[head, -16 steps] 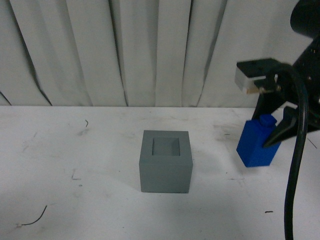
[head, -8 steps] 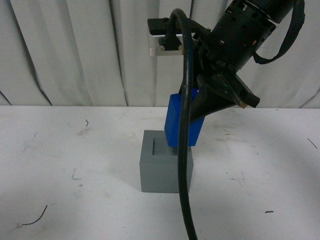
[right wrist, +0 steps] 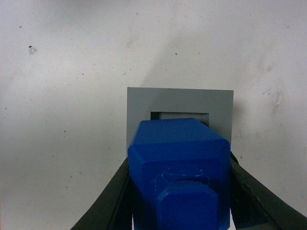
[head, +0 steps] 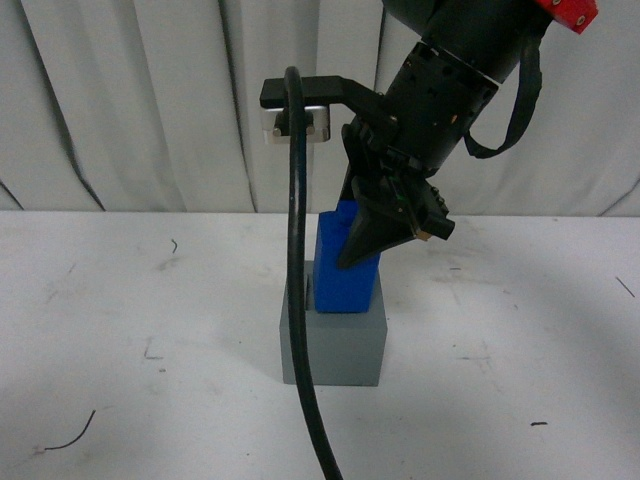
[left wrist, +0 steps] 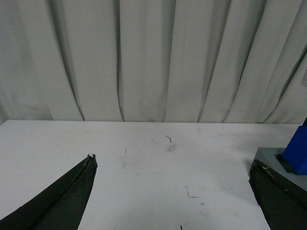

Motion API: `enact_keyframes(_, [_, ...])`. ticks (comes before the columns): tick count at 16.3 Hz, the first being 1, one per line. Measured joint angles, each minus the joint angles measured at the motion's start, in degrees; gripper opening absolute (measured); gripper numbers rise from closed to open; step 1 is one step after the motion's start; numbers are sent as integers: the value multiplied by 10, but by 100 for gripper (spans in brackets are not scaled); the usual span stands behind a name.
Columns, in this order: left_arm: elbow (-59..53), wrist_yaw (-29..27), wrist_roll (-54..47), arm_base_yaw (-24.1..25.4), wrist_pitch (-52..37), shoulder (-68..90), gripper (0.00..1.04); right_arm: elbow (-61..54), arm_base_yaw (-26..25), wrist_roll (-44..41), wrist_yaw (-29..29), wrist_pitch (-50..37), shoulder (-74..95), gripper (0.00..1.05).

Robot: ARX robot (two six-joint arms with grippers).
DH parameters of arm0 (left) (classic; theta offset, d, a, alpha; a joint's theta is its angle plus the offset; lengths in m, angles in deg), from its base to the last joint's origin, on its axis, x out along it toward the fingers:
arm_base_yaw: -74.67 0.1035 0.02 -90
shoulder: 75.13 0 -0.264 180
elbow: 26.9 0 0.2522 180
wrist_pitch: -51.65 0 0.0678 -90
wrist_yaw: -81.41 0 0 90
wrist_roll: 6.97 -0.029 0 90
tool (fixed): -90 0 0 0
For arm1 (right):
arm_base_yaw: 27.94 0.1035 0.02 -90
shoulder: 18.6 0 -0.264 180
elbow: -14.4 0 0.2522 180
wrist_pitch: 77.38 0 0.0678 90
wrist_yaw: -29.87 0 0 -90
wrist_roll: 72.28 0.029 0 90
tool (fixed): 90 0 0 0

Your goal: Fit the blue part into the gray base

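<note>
The gray base [head: 335,350] stands on the white table [head: 150,300], near its middle. My right gripper [head: 352,255] is shut on the blue part [head: 338,280], gripping its two sides. The part hangs slightly tilted, with its lower end at the base's top face. In the right wrist view the blue part [right wrist: 177,158] covers most of the gray base [right wrist: 144,103], and only a strip of the recess [right wrist: 180,115] shows beyond it. Whether the part's lower end is inside the recess cannot be told. My left gripper [left wrist: 172,165] is open over bare table, with the gray base [left wrist: 268,155] by one finger.
A black cable [head: 295,300] hangs from my right arm and crosses in front of the base's left side. A white curtain [head: 150,100] closes off the back of the table. A few small dark marks and scraps [head: 65,435] lie on the tabletop.
My right gripper has carried the blue part from the right side of the table leftward to above the gray base, then lowered it onto the base's top. The base has not moved.
</note>
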Motion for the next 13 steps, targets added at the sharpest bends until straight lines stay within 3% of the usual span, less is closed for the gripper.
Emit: enact_keyframes(13, [0, 0, 0, 0, 0, 0, 98, 24, 12, 34, -8, -22, 26, 47])
